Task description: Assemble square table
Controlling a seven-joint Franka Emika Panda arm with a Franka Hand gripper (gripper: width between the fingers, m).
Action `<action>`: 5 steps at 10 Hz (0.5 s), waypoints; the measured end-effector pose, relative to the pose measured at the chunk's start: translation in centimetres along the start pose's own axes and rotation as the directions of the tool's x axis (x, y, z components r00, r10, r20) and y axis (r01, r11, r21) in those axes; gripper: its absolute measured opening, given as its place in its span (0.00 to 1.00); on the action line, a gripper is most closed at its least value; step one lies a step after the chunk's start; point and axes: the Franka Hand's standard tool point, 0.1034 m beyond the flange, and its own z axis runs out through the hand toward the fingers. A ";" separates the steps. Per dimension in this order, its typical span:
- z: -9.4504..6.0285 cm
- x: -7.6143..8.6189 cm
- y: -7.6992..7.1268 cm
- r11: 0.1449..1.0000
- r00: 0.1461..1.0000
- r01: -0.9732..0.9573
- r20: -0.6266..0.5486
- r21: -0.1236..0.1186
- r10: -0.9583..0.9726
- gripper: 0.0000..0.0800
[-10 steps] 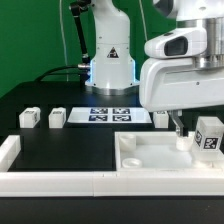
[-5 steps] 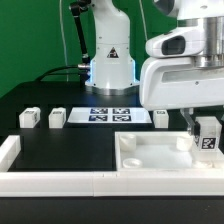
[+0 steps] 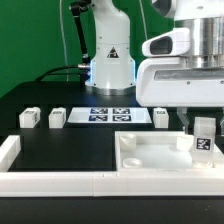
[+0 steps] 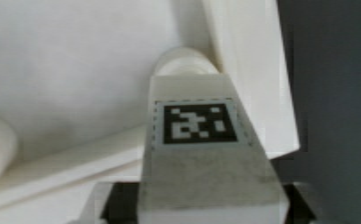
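Note:
The square table top, a thick white slab with recessed corners, lies at the front on the exterior view's right. My gripper is shut on a white tagged leg block and holds it upright over the slab's front right corner. In the wrist view the leg fills the middle between my two dark fingers, its tip at the slab's corner. Three more leg blocks stand on the black table behind.
The marker board lies flat at the back centre, before the robot base. A long low white border wall runs along the front edge and turns up at the exterior view's left.
My gripper has turned and closed on the leg at the slab's corner.

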 end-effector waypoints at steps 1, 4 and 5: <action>0.0 -0.3 0.2 0.980 0.981 -0.196 -0.003 -0.007 0.196 0.36; 0.1 -0.3 0.7 0.809 0.810 -0.587 0.032 0.036 0.586 0.36; 0.0 -0.6 0.5 0.748 0.748 -0.663 0.031 0.031 0.663 0.36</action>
